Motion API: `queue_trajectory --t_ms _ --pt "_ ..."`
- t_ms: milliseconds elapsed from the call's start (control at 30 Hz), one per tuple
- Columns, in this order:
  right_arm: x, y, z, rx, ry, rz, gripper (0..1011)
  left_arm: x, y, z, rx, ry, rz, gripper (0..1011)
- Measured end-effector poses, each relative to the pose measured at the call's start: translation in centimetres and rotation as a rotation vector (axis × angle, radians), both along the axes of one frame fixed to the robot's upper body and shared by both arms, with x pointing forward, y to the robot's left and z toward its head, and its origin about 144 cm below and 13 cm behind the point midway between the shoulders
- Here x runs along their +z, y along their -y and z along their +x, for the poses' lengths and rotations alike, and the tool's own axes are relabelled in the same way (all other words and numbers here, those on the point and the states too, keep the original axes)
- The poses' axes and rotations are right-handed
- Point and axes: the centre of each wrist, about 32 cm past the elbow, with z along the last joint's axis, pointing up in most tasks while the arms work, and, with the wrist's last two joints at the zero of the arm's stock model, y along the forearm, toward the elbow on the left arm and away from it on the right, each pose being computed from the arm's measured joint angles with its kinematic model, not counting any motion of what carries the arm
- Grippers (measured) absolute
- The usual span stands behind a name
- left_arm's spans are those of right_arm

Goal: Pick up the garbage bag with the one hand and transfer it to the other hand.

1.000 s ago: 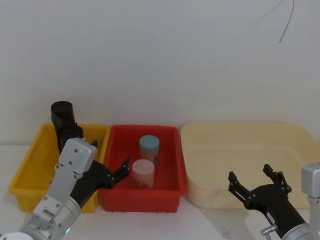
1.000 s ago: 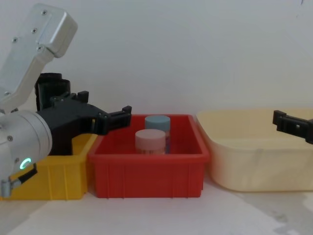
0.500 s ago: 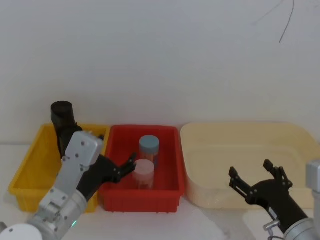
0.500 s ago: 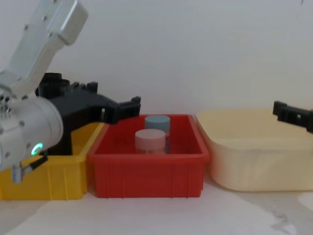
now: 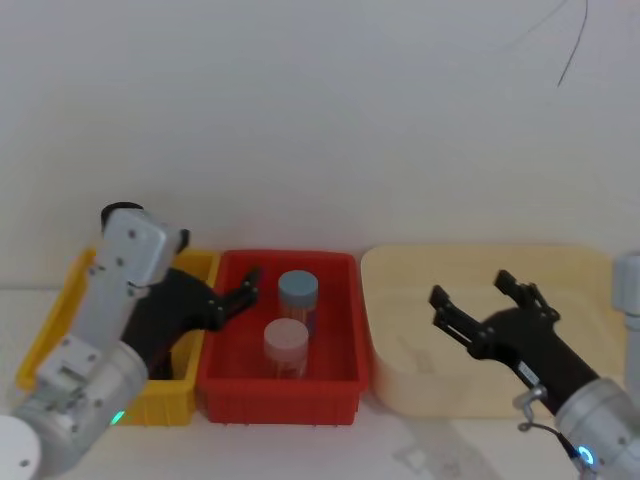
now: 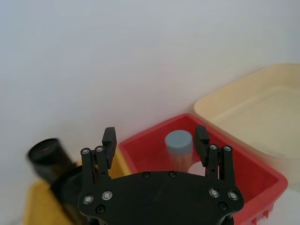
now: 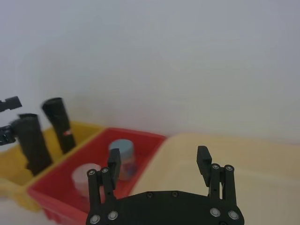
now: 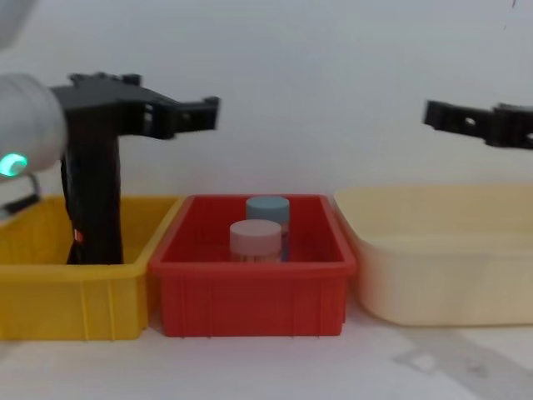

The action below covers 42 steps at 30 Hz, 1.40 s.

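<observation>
Chest view: garbage bag (image 8: 83,221) in yellow bin (image 8: 75,308), jars (image 8: 256,240) in red bin (image 8: 250,304); left gripper (image 8: 200,112), right gripper (image 8: 441,117) splayed.

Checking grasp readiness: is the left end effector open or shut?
Open. On the left end effector, the fingers stand wide apart, holding nothing.

- A plain, pale wall (image 5: 320,120) fills the whole background, matt and without pattern, window or fitting.
- High on its right side in the head view, a thin dark line (image 5: 572,45) curves down from the upper edge, with a fainter branch running off to the left of it; whether it is a crack or a wire cannot be told.
- The wall meets a white table (image 8: 250,367) in a soft, straight line.
- Near its front edge the table carries faint greyish marks (image 8: 433,360).
- The light is even and diffuse, casting only weak shadows.
</observation>
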Motion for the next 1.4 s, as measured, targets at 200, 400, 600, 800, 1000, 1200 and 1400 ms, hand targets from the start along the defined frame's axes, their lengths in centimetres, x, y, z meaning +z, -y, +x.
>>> queue_trajectory --t_ms 200,400,600,800,1000,1200,1400 --pt "1.2 -1.8 0.8 0.071 -0.012 0.013 1001 0.8 -2.9 -2.0 0.047 -0.021 -0.005 1001" --pt "2.1 -4.3 1.8 0.143 -0.029 0.016 1001 0.8 -6.2 -4.0 0.092 -0.048 -0.009 1001" --pt "2.5 -6.7 2.5 0.196 -0.045 0.001 1001 0.3 -9.6 -5.7 0.127 -0.073 -0.019 1001" --pt "2.7 -8.3 3.0 0.226 -0.058 -0.024 1001 -0.2 -11.7 -6.2 0.131 -0.079 -0.03 1001" --pt "2.8 -9.6 3.4 0.248 -0.078 -0.062 1001 -0.8 -13.0 -5.7 0.116 -0.087 -0.032 1001" --pt "2.7 -10.3 3.8 0.262 -0.097 -0.098 1001 -1.3 -13.5 -4.3 0.083 -0.091 -0.038 1001" --pt "2.7 -10.8 4.2 0.279 -0.112 -0.123 1001 -2.0 -13.4 -2.8 0.045 -0.105 -0.053 1001"
